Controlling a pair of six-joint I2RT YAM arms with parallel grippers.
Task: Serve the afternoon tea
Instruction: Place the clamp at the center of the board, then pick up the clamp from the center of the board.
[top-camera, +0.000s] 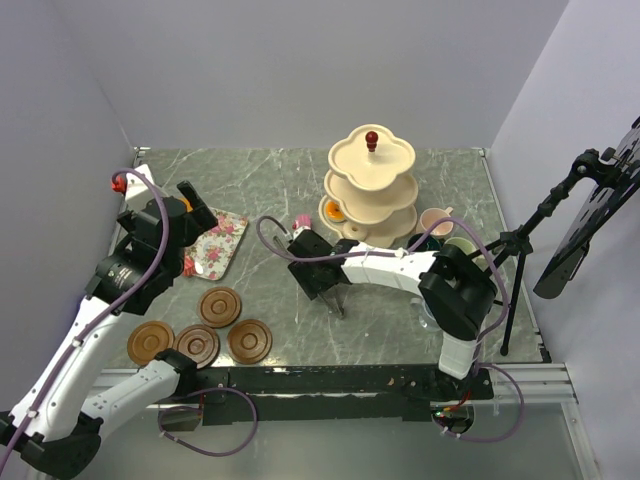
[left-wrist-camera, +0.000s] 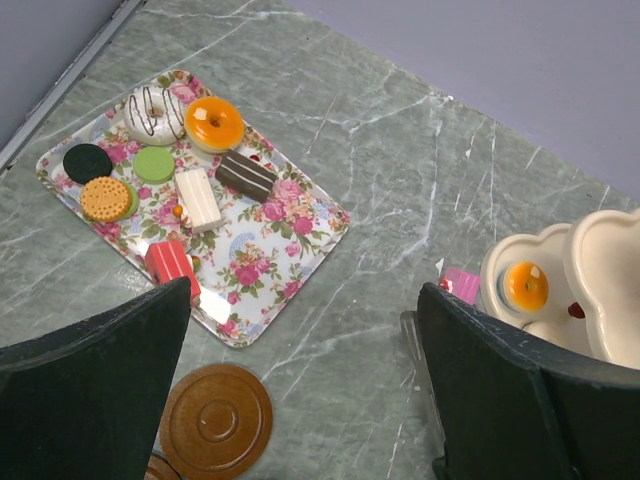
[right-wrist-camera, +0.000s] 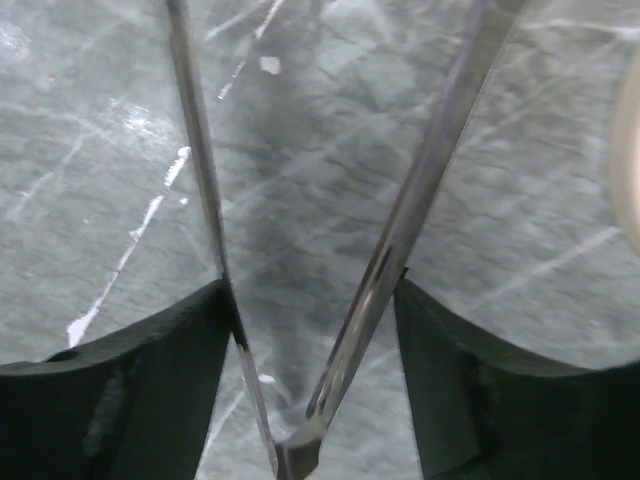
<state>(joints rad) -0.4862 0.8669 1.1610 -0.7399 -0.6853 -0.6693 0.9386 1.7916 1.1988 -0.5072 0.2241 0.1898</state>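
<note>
Several small cakes (left-wrist-camera: 214, 123) lie on the floral tray (left-wrist-camera: 270, 240). An orange cake (left-wrist-camera: 525, 285) sits on the bottom tier of the cream stand (top-camera: 371, 185). A pink cake (left-wrist-camera: 462, 285) lies on the table beside that tier. Brown saucers (top-camera: 220, 306) lie near the front left. The pink mug (top-camera: 436, 221) and other mugs stand right of the stand. My left gripper (left-wrist-camera: 305, 290) hangs open over the table by the tray. My right gripper (right-wrist-camera: 310, 290) is opening around the thin metal tongs (right-wrist-camera: 420, 180), whose arms are spread against both pads, with nothing between their tips.
A camera tripod (top-camera: 520, 250) stands at the right edge of the marble table (top-camera: 250, 180). Grey walls close in the back and left. The right arm (top-camera: 390, 268) stretches low across the table in front of the stand.
</note>
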